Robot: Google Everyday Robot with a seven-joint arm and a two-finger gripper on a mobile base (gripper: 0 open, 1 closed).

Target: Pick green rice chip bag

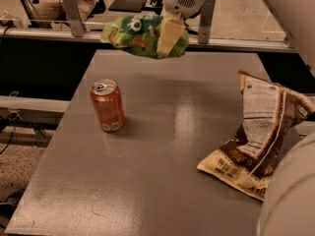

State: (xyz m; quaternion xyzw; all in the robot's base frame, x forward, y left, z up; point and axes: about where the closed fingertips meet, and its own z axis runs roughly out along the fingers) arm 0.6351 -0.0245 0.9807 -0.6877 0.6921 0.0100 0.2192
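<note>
1. Table (pixel 162 181) first: a grey, slightly glossy top fills most of the view, and its far edge runs below a metal rail at the back.
2. Robot arm next: a white curved shell bulges in at the bottom right corner (pixel 293 195), and another pale stretch of it crosses the top right.
3. Brown and cream bag (pixel 261 132) on the right: it's crumpled, lying on the table with its white label facing up. Its lower edge sits just beside the white shell, and it is well apart from everything else.
4. Green rice chip bag (pixel 133 33) at top centre: bright green and glossy, with orange-tan patches on its left end. It's stretched out sideways over the table's far edge and looks to be clear of the surface.
5. Hand (pixel 170 38): it comes down from the top of the view under a white wrist with a small grille and is clamped on the right end of the green rice chip bag. One cream finger (pixel 169 31) lies across the front of the bag; the other is hidden behind it.
6. Orange soda can (pixel 107 105): upright on the left half of the table with its silver top and pull tab showing. It's nearer the camera than the held bag and touches nothing else.
</note>
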